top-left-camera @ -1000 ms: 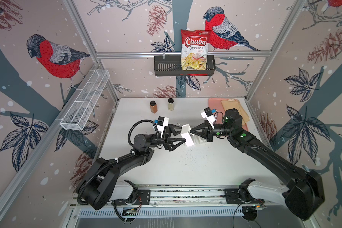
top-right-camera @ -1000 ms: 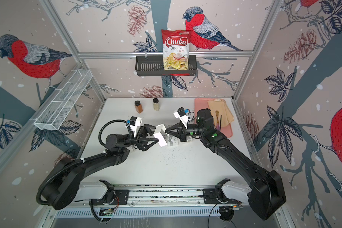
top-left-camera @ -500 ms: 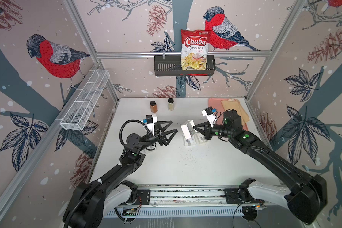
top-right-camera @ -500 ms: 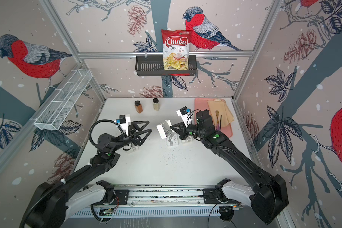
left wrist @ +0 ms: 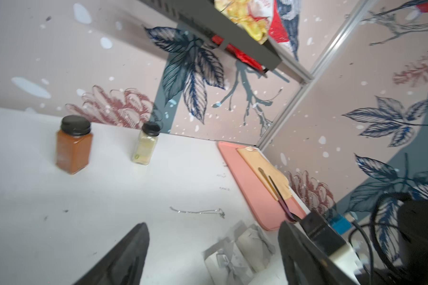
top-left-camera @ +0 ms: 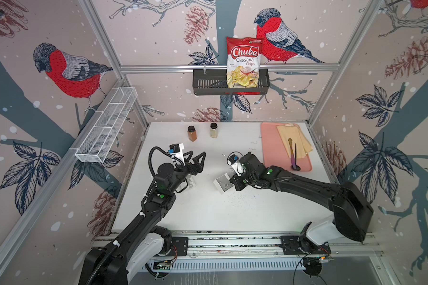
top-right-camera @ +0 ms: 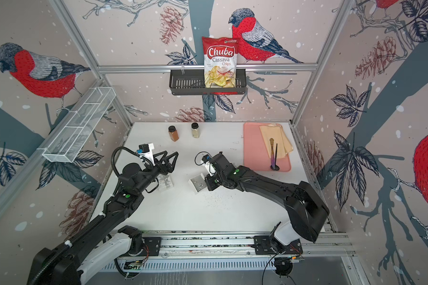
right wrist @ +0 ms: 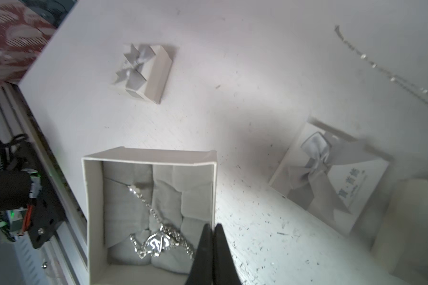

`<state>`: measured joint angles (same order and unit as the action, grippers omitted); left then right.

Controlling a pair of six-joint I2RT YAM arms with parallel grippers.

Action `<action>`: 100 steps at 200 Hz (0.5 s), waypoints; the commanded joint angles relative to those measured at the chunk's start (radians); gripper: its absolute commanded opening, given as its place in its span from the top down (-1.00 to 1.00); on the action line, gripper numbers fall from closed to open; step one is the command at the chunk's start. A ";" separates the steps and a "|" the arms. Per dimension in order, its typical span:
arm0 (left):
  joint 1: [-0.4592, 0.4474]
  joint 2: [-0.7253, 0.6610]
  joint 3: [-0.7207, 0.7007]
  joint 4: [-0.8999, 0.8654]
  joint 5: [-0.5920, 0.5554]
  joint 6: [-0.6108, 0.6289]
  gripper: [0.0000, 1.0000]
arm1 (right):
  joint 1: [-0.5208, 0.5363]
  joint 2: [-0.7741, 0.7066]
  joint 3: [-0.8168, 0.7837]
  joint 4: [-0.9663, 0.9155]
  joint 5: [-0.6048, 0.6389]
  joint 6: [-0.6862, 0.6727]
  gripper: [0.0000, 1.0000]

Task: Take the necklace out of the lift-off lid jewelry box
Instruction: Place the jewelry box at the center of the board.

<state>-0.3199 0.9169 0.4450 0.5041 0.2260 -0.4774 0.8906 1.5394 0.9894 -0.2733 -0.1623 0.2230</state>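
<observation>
White card lid with a grey ribbon bow [top-right-camera: 166,183] lies on the white surface [top-left-camera: 208,217] at the left, partly under the left arm. Beyond it the left gripper [top-left-camera: 198,154] hangs clear of everything, jaws spread wide and empty. Farther back, near the wall, stand an amber spice jar with a black cap [top-left-camera: 192,133] and a pale spice jar [top-left-camera: 213,130]. Toward the middle is the open white square jewelry box [top-left-camera: 221,185]. The silver chain necklace with its pendant [right wrist: 156,243] lies coiled inside on the grey cushion [right wrist: 168,197]. The right gripper [right wrist: 211,227] has its jaws pinched tight on one wall of the box; whether the box rests flat or is a little raised I cannot tell. Near it lies a second bow-topped white lid [right wrist: 331,177], and a loose silver chain [left wrist: 198,211] lies on the surface beyond. At the far right sits a pink tray [top-left-camera: 269,148] with a folded cream cloth [top-left-camera: 303,144] on it.
</observation>
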 commanded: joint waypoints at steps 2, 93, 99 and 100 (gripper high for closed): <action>0.011 0.012 -0.018 0.020 -0.027 -0.031 -0.72 | 0.016 0.066 0.020 -0.046 0.112 0.049 1.00; 0.027 -0.032 -0.032 -0.010 -0.011 0.016 -0.71 | 0.034 0.205 0.080 -0.088 0.101 0.008 0.45; 0.029 -0.032 -0.033 -0.010 -0.007 0.016 -0.72 | 0.033 0.204 0.083 -0.093 0.104 0.001 0.33; 0.030 -0.032 -0.033 -0.010 -0.006 0.014 -0.72 | 0.033 0.204 0.084 -0.094 0.105 0.000 0.31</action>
<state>-0.2955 0.8894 0.4156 0.4938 0.2092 -0.4717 0.9230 1.7401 1.0557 -0.3336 -0.0795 0.2562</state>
